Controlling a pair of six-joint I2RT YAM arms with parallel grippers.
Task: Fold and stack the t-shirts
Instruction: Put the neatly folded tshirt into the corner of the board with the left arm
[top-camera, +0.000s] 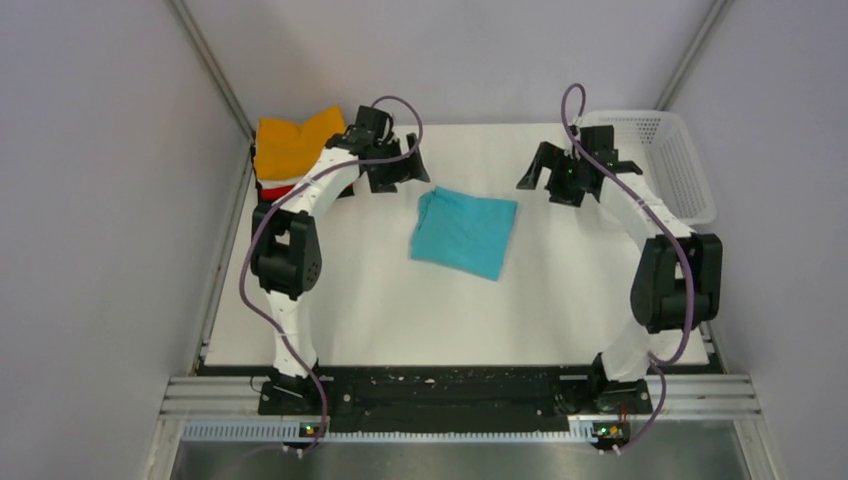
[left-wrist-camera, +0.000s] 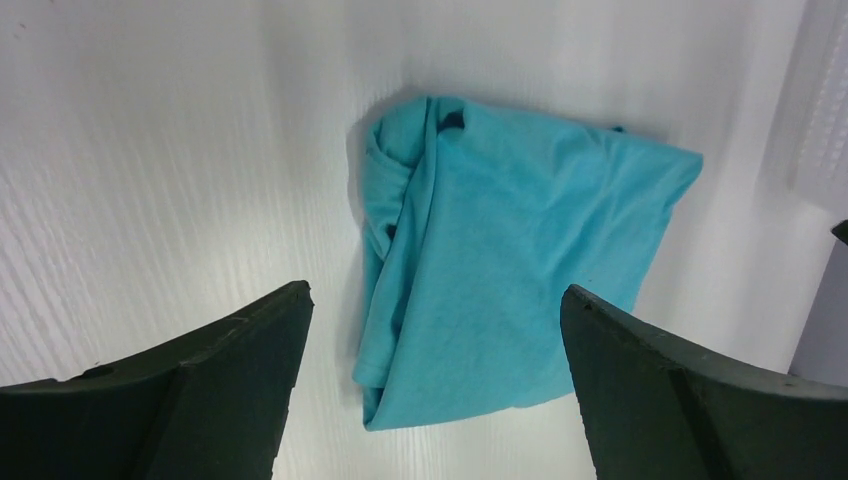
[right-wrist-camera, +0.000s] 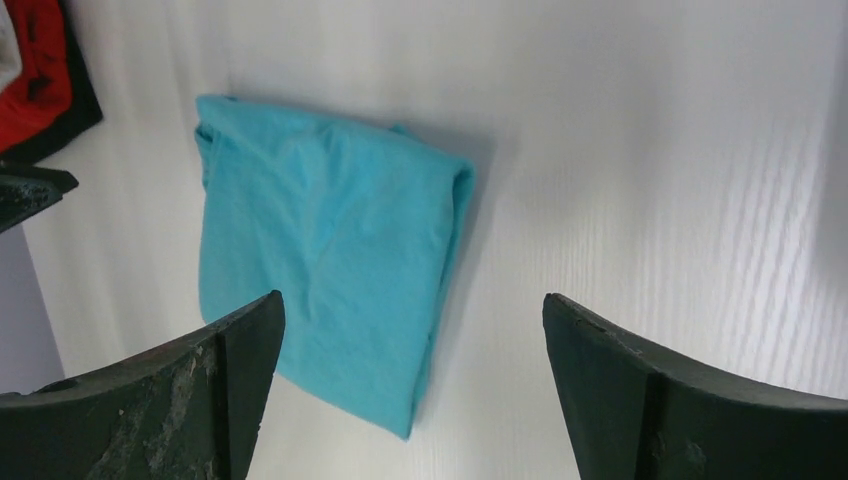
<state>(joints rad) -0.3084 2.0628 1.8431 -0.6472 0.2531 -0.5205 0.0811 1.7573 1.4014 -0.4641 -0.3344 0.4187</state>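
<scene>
Both left gripper and right gripper are hovering, jaws apart; the limp, light teal t-shirt is likely needing a folded-edge pinch.

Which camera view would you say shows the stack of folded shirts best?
Top external: the stack lies far left, orange on top with a red edge beneath, partly behind the left arm. The right wrist view catches only a red and black corner at its edge. The left wrist view shows none of it.
</scene>
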